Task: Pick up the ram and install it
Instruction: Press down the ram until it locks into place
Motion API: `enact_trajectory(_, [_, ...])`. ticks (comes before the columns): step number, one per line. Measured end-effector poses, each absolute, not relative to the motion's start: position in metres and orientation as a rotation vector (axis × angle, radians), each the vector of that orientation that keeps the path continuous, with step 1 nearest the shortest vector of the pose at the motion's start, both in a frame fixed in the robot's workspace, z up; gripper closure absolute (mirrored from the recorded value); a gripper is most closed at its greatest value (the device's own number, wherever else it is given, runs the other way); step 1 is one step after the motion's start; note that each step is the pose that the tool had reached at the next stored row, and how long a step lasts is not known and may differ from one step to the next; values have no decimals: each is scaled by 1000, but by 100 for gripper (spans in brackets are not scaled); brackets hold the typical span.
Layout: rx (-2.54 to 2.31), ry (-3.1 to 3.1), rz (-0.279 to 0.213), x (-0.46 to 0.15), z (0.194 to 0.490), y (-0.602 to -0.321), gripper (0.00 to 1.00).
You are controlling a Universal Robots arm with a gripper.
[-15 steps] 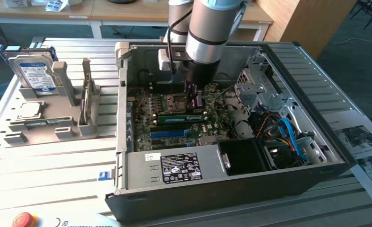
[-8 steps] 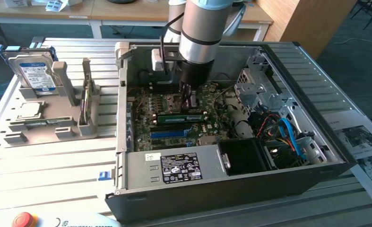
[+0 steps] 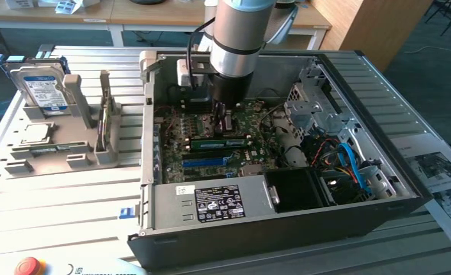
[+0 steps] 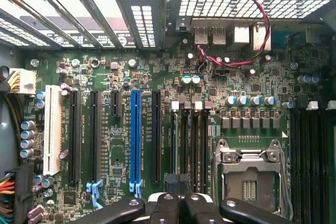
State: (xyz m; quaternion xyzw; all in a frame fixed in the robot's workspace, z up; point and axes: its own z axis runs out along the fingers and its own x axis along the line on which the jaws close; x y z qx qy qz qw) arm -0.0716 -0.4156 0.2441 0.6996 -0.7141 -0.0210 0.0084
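Note:
The ram (image 3: pixel 218 142) is a long green stick lying along a slot on the motherboard (image 3: pixel 244 123) inside the open computer case (image 3: pixel 286 229). My gripper (image 3: pixel 223 118) reaches down into the case just beyond the stick's middle, and I cannot tell if it touches the stick. In the wrist view my gripper (image 4: pixel 178 205) is shut, its black fingers (image 4: pixel 165 208) pressed together with nothing between them. They point over the black memory slots (image 4: pixel 190 145) beside the open CPU socket (image 4: pixel 249 174).
A long blue slot (image 4: pixel 135 140) and black card slots lie beside the memory slots. The power supply (image 3: pixel 210 201), a tangle of cables (image 3: pixel 348 160) and a metal drive cage (image 3: pixel 317 109) crowd the case. A grey fixture (image 3: pixel 65 152) at the exterior view's left holds a hard drive (image 3: pixel 38 86) and a CPU chip (image 3: pixel 35 133).

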Motion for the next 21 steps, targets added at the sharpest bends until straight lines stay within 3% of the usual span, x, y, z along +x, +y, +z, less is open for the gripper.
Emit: enact_trajectory(21, [2187,-2232,-64,-72,235,-416,89])
